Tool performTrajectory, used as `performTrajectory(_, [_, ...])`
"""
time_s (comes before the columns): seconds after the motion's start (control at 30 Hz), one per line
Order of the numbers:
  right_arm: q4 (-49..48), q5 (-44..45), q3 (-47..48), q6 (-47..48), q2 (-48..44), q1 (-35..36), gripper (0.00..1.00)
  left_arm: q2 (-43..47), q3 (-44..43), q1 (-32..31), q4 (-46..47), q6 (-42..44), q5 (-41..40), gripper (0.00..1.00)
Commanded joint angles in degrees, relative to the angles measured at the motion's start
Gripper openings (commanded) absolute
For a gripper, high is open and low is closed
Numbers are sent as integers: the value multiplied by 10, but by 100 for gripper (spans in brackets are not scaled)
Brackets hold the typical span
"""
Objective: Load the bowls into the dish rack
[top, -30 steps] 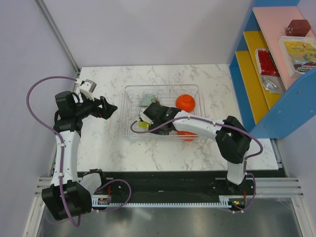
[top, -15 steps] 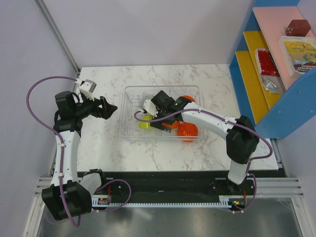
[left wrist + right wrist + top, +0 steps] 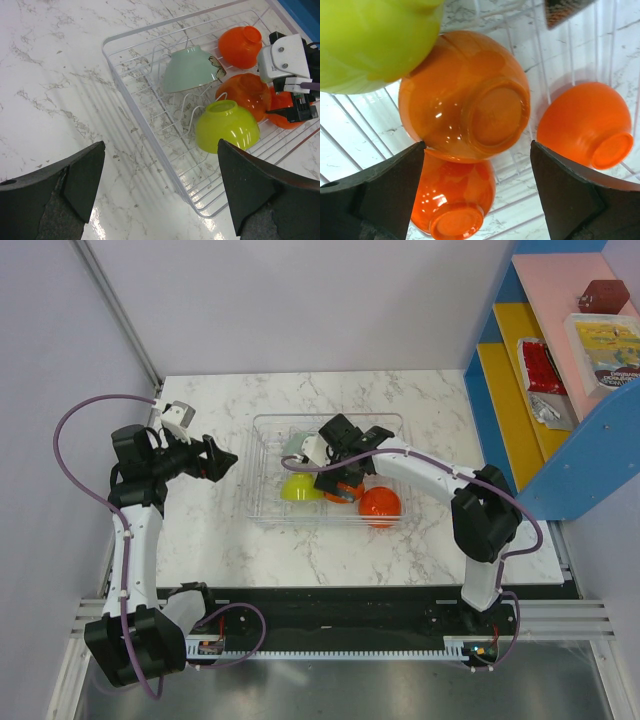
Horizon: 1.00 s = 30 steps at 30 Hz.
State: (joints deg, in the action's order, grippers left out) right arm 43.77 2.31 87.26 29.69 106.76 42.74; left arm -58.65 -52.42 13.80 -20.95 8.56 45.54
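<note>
The clear dish rack (image 3: 262, 420) stands mid-table. In it lie a yellow-green bowl (image 3: 298, 488), a pale green bowl (image 3: 297, 445) and orange bowls (image 3: 380, 503). My right gripper (image 3: 345, 472) hangs open over the rack's middle. In the right wrist view its fingers (image 3: 375, 200) flank two stacked orange bowls (image 3: 465, 95) without gripping them, the yellow-green bowl (image 3: 370, 45) to the left and a third orange bowl (image 3: 585, 122) to the right. My left gripper (image 3: 160, 190) is open over bare table left of the rack (image 3: 136, 107), holding nothing.
A blue, yellow and pink shelf unit (image 3: 560, 390) with packaged goods stands at the table's right edge. A grey wall runs along the left. White marble table (image 3: 200, 530) surrounds the rack.
My right gripper has shifted slightly and turned over the rack's middle, uncovering more of the yellow-green bowl, which lies in the rack. The left arm has not moved.
</note>
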Motion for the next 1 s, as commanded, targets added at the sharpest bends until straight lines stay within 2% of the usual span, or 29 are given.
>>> performTrajectory(0.0, [-12,-15,-9,14,27,-1,93,12,-1,5,11,-4,3,100])
performTrajectory(0.3, [-26,-18,-16,12,43,-4,89,11,-1,5,11,-3,3,100])
performTrajectory(0.6, [-8,-71,-1,18,47,-16,91,12,0,5,10,-3,0,100])
performTrajectory(0.8, [-9,-37,-26,45,-37,6,92,7,-2,5,11,-3,2,100])
performTrajectory(0.97, [5,-39,-45,75,-70,28,95,8,-1,5,11,-4,1,100])
